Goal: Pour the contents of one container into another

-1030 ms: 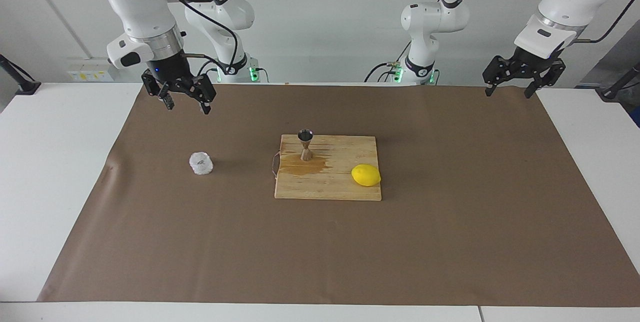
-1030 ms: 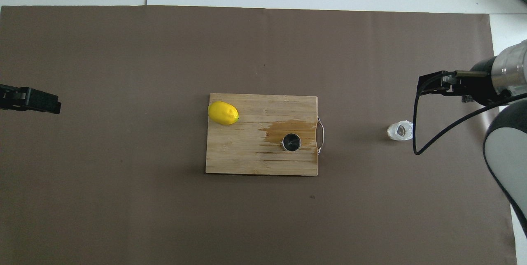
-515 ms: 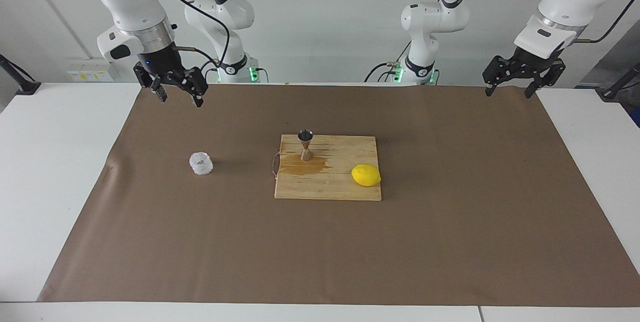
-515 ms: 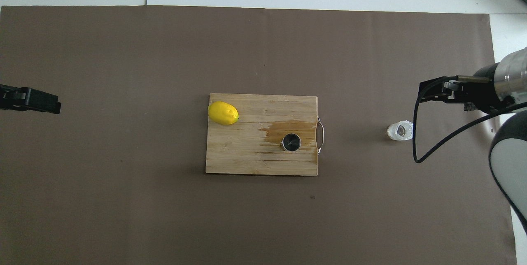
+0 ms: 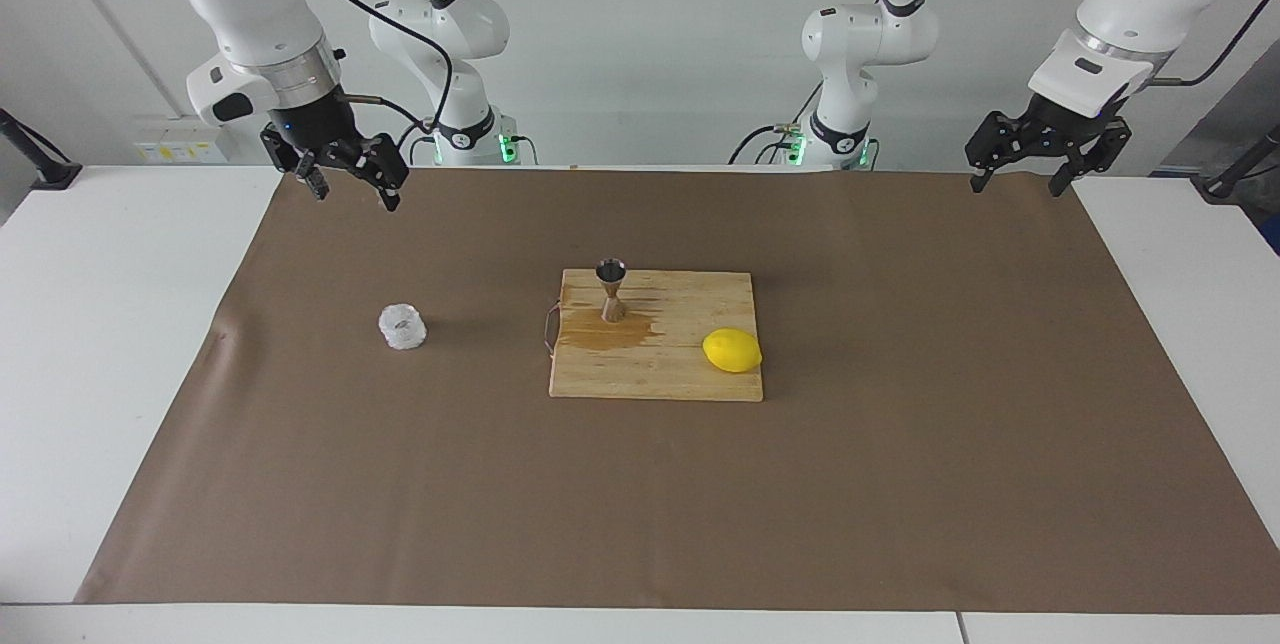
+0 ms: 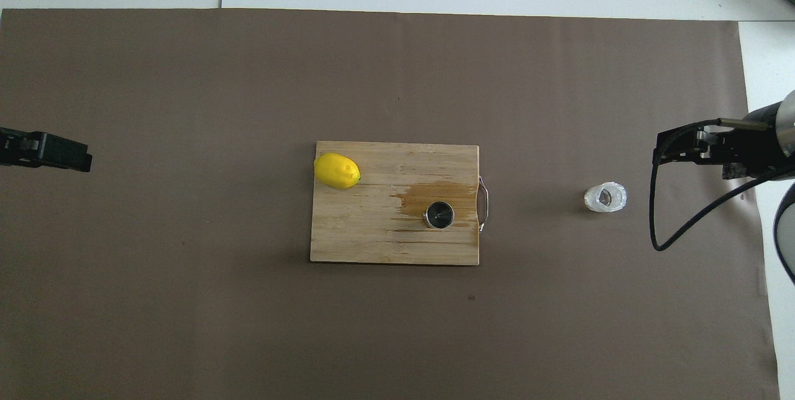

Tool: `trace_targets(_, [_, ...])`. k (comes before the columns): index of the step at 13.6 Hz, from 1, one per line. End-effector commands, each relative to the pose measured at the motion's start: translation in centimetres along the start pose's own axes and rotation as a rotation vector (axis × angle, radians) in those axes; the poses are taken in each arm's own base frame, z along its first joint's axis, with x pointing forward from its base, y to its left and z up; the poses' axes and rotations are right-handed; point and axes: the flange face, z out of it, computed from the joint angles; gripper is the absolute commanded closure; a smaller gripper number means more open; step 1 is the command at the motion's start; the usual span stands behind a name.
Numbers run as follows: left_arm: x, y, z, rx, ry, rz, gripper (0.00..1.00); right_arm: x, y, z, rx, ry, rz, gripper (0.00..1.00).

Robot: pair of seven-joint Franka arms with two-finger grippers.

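Observation:
The small clear glass cup stands upright on the brown mat toward the right arm's end; it also shows in the overhead view. The steel jigger stands upright on the wooden cutting board, in a wet brown stain; from overhead the jigger shows its round mouth. My right gripper is open and empty, raised above the mat's edge by its base, apart from the cup; it also shows in the overhead view. My left gripper is open and empty and waits raised at its end of the table.
A yellow lemon lies on the board's corner toward the left arm's end. The board has a metal handle on the side facing the cup. A brown paper mat covers most of the white table. The right arm's black cable hangs beside the cup.
My right gripper has drawn back toward its base, away from the glass cup. The cup, jigger, lemon and left arm have not moved.

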Motion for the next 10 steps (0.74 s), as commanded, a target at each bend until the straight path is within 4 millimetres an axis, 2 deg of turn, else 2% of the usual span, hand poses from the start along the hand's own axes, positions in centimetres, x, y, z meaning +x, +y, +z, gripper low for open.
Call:
trace_targets(1, [-0.88,-0.18,-0.12,0.003,0.007,-0.002,0.00,-0.44,0.28,0.04,-0.022,-0.012,-0.024,0.00])
trace_targets(10, [-0.88,-0.18,-0.12,0.003,0.007,-0.002,0.00,-1.12,0.46,0.33,-0.031,-0.053,-0.055,0.00])
